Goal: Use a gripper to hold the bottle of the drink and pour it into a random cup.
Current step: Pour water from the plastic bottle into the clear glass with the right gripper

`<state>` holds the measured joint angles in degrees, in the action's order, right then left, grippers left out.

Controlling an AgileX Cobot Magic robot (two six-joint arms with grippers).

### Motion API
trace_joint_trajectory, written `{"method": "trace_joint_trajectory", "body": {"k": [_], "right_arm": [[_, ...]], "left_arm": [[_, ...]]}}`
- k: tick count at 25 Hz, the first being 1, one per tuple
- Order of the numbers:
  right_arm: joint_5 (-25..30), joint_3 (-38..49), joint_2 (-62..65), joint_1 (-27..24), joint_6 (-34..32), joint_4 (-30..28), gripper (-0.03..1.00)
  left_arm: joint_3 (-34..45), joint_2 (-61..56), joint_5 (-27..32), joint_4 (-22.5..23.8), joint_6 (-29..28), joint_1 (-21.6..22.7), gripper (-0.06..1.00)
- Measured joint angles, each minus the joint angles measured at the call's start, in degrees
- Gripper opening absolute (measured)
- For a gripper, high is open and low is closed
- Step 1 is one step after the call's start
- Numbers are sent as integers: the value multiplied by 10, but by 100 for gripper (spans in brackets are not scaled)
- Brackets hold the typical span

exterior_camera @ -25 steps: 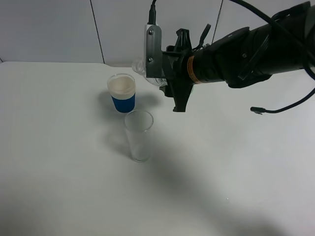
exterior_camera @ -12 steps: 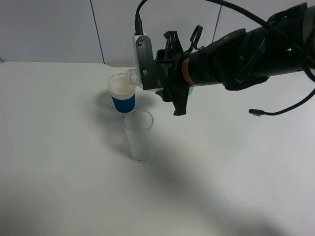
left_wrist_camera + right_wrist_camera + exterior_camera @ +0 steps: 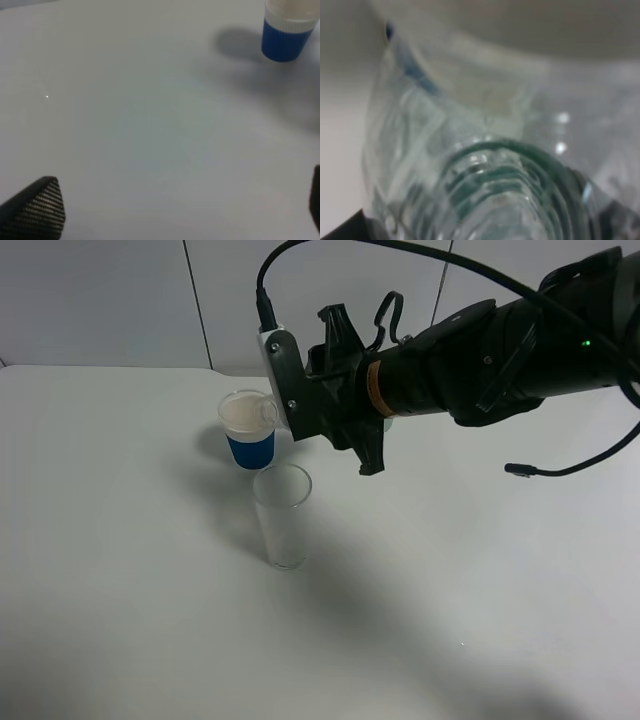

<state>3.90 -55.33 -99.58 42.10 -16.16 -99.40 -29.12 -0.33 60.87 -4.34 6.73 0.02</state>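
Note:
My right gripper (image 3: 318,400) is shut on the bottle of the drink (image 3: 268,412) and holds it tipped on its side in the air. Only the clear open mouth shows in the high view, at the right rim of the white paper cup with a blue sleeve (image 3: 248,445). The right wrist view is filled by the clear bottle. The tall clear glass cup (image 3: 283,515) stands upright just in front of the paper cup, below the gripper. My left gripper (image 3: 175,210) is open and empty over bare table.
The white table (image 3: 120,570) carries both cups near its middle. The paper cup also shows in the left wrist view (image 3: 286,37). A loose black cable end (image 3: 518,469) hangs under the right arm. A wall stands behind the table.
My right gripper has rolled further and shifted left and down, bringing the bottle's mouth from behind the paper cup to its rim. The glass and paper cup have not moved.

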Motion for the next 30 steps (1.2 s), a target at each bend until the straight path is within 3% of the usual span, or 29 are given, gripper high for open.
{"method": "trace_joint_trajectory", "body": {"k": [19, 30], "right_arm": [[0, 0, 0, 0, 83, -1, 57], [31, 0, 0, 2, 119, -1, 57]], "left_arm": [[0, 0, 0, 0, 0, 0, 99], [0, 0, 0, 0, 0, 0, 99]]}}
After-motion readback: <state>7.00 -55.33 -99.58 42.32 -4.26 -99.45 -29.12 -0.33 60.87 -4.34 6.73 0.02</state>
